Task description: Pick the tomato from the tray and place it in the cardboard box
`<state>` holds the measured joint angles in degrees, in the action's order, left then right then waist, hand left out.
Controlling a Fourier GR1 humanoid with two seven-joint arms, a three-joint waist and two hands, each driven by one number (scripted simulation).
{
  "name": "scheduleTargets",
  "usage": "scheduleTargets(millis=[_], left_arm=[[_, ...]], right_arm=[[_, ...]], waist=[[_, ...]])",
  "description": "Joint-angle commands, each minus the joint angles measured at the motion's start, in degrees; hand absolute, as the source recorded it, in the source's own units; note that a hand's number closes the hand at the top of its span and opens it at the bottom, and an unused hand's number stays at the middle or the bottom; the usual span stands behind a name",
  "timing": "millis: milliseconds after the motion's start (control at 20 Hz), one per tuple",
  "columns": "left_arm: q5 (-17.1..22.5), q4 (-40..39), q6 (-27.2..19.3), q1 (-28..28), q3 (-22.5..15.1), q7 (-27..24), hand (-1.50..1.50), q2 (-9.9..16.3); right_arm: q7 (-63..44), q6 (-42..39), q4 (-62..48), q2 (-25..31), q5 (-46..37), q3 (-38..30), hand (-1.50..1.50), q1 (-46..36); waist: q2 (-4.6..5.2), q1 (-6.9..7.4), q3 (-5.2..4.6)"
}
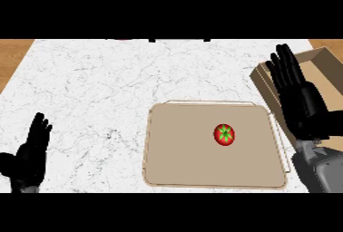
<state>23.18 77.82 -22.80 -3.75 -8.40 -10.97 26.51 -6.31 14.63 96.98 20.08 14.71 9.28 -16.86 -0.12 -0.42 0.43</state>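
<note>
- The surface (100, 90) is a white marbled top that fills most of the head view, with wood showing past its far left and right corners
- The tray (181, 154) is a flat tan square with a thin raised rim, lying on the near right part of the surface; its right edge is in view just left of the right forearm
- The cardboard box (321, 68) stands open at the right edge, just beyond the tray's far right corner; it is cut off by the frame and partly covered by the right hand, so its inside cannot be made out
- The right hand (298, 97) hovers with fingers straight and spread, holding nothing, over the box's near wall and beside the tray
- The left hand (28, 152) rests open at the lower left, fingers up, well apart from the tray
- The tomato (224, 134) is red with a green star-shaped stem, lying on the tray right of its middle, near the right hand but untouched
- By my judgement the task is at its start: nothing is grasped, so the pick, the carry and the placing in the box all remain
- Dark shapes at the far edge of the surface are too clipped to name
</note>
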Motion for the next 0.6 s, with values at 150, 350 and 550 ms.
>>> scheduleTargets(millis=[150,350,550], left_arm=[[-7.5,6.1,6.5,10.2,-6.4,-0.9,0.0,5.6],[-9.8,8.2,13.0,13.5,-11.0,-1.1,0.0,8.0],[-10.7,9.9,13.5,18.0,-12.5,3.0,0.0,6.7]], right_arm=[[2.2,-14.6,1.7,7.2,5.2,-2.2,-1.5,-10.0],[4.9,-26.0,-1.7,21.2,-2.6,-0.8,-1.5,-12.2],[23.7,-35.3,-10.5,22.9,-3.4,-3.5,-1.5,-9.3]], waist=[[0.22,-0.49,-0.25],[0.84,-1.03,-0.33],[0.93,0.54,-0.15]])
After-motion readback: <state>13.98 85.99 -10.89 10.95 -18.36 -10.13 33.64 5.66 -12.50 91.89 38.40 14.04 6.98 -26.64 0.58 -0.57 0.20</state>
